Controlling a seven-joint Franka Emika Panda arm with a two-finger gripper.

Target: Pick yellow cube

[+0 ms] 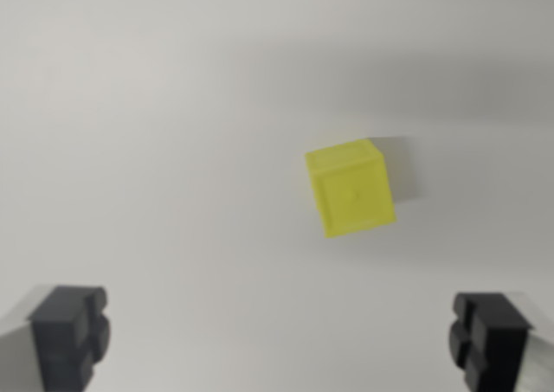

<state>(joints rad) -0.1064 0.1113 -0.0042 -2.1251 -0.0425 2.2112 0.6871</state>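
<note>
Gripper (pixel 279 340) sits at bottom edge, dark fingers (pixel 69 331) spread wide to both corners, nothing between them. Cube (pixel 351 189), yellow, rests on plain white surface (pixel 156 150), above and to the wrist view's right of centre, clear of both fingers, rotated slightly, shadow falling to its right. View slightly blurred.

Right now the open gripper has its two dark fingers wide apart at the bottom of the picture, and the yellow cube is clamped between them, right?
Not quite. The gripper is open with its dark fingers wide apart at the bottom, but the yellow cube is not clamped between them. The wrist view shows it sitting free on the white surface, above the fingers and toward the wrist view's right, touching neither.
</note>
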